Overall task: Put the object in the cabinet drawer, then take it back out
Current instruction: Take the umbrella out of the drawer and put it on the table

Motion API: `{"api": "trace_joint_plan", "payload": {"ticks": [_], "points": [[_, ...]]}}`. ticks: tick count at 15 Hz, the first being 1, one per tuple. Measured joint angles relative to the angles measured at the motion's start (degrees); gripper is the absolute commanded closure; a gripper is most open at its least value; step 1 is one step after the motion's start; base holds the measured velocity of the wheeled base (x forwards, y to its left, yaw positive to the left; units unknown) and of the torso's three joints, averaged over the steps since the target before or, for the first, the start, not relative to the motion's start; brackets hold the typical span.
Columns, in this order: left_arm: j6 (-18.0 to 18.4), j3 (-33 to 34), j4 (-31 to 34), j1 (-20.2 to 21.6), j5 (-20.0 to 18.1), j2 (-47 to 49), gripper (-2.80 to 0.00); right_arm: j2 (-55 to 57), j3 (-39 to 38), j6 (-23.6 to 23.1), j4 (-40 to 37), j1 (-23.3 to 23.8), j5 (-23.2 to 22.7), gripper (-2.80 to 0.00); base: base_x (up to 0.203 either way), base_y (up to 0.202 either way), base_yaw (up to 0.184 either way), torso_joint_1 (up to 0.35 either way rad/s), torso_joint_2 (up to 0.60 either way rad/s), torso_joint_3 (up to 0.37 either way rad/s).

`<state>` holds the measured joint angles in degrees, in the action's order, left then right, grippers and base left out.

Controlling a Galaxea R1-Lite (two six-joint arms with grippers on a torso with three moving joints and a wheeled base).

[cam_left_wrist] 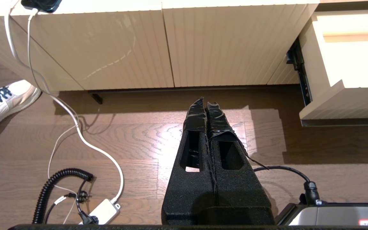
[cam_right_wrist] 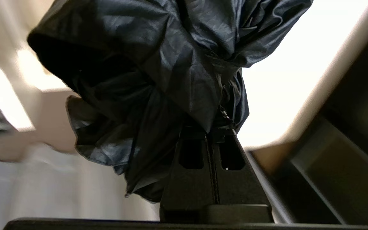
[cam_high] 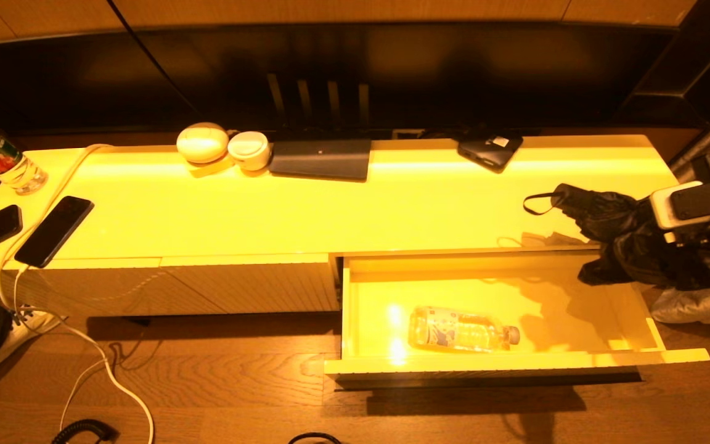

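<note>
Head view: the cabinet drawer (cam_high: 503, 364) stands pulled open; a plastic bottle (cam_high: 463, 330) lies inside, label unreadable. The right tool (cam_high: 638, 243) grips a folded black umbrella (cam_high: 601, 216) above the drawer's right end. Left wrist view: the left tool (cam_left_wrist: 207, 107) is closed, empty, over the floor beside the drawer. Right wrist view: tool clamps umbrella fabric.

Warm yellow glare, blurred right wrist view
</note>
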<state>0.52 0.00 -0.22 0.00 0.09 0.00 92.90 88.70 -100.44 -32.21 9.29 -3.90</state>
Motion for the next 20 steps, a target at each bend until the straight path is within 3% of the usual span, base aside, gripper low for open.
{"api": "trace_joint_plan", "payload": {"ticks": [5,14,20], "points": [[0.01,0.00,0.00,0.00,-0.04,0.00,0.00,-2.24,5.96,-4.61,1.20,2.08,-0.15,0.00,0.000,0.000,0.000,0.000,0.00,0.000],[0.01,0.00,0.00,0.00,-0.01,0.00,0.00,10.19,2.50,-5.81,23.27,1.64,-0.65,0.00,0.000,0.000,0.000,0.000,0.00,0.000],[0.01,0.00,0.04,0.00,-0.03,0.00,0.00,17.52,0.49,-5.57,30.58,-0.45,-2.31,0.00,0.000,0.000,0.000,0.000,0.00,0.000]]}}
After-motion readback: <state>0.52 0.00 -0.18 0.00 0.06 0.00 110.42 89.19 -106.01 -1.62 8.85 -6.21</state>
